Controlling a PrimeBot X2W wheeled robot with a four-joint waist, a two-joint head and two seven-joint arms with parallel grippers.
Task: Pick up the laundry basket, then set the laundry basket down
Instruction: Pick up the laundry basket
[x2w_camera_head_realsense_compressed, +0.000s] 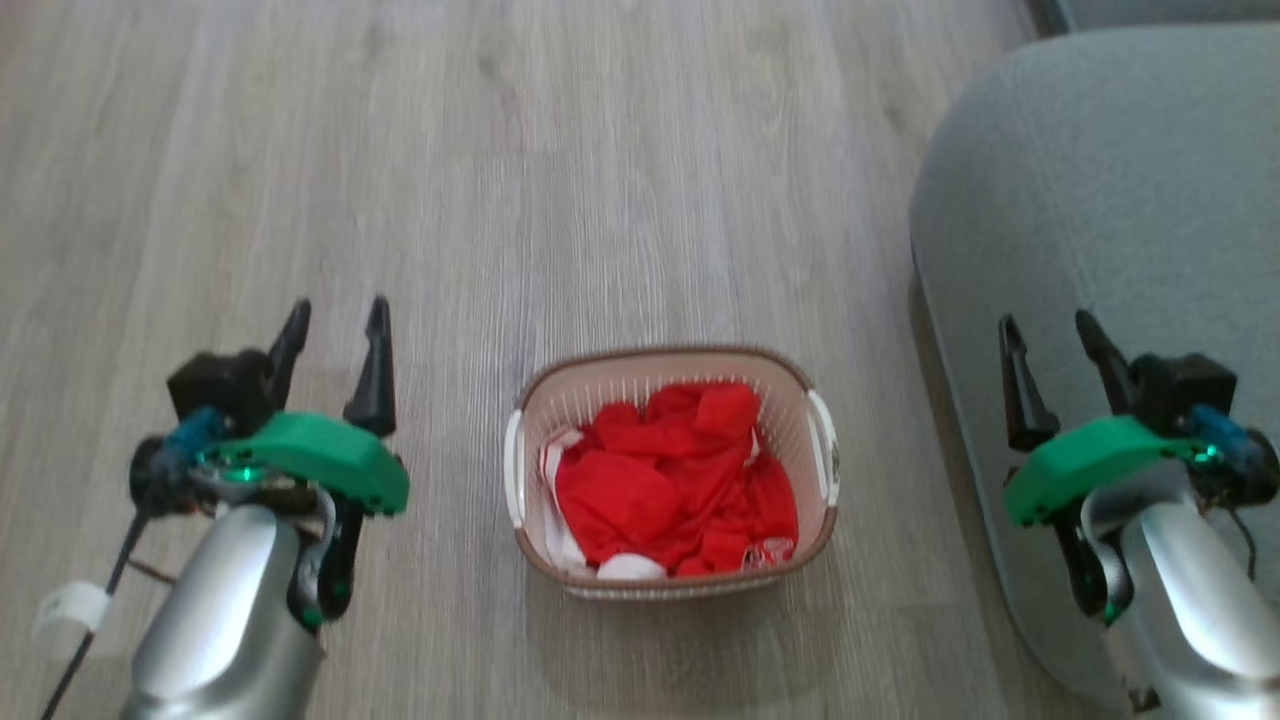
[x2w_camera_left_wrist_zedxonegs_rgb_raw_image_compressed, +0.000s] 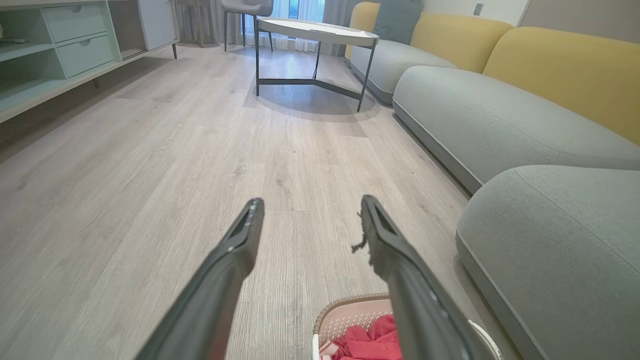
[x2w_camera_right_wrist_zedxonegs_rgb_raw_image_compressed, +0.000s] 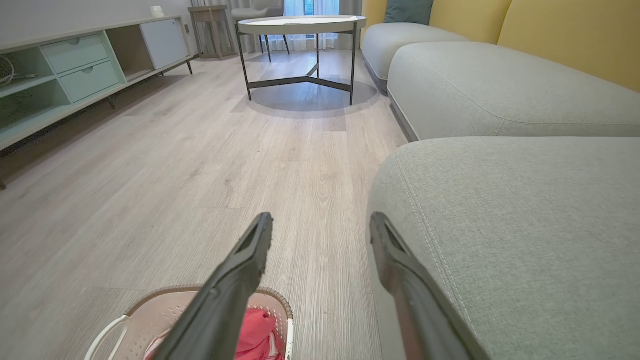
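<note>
The laundry basket (x2w_camera_head_realsense_compressed: 672, 370) stands on the wood floor in the middle of the head view, cream with a brown rim and white side handles, filled with red cloth (x2w_camera_head_realsense_compressed: 675, 480). My left gripper (x2w_camera_head_realsense_compressed: 336, 312) hovers open to the basket's left, well apart from it. My right gripper (x2w_camera_head_realsense_compressed: 1050, 328) is open to the basket's right, over the grey sofa's edge. The left wrist view catches the basket (x2w_camera_left_wrist_zedxonegs_rgb_raw_image_compressed: 345, 310) at the bottom, below that gripper (x2w_camera_left_wrist_zedxonegs_rgb_raw_image_compressed: 311, 206). In the right wrist view the basket (x2w_camera_right_wrist_zedxonegs_rgb_raw_image_compressed: 165, 305) sits at the lower left, under its gripper (x2w_camera_right_wrist_zedxonegs_rgb_raw_image_compressed: 321, 222).
A grey sofa (x2w_camera_head_realsense_compressed: 1110, 200) with yellow backrests (x2w_camera_left_wrist_zedxonegs_rgb_raw_image_compressed: 570, 70) runs along the right, close to the basket. A round side table (x2w_camera_left_wrist_zedxonegs_rgb_raw_image_compressed: 315, 30) on dark legs stands farther ahead. A low cabinet (x2w_camera_left_wrist_zedxonegs_rgb_raw_image_compressed: 60, 45) with drawers lines the left wall. Wood floor (x2w_camera_head_realsense_compressed: 400, 150) stretches ahead.
</note>
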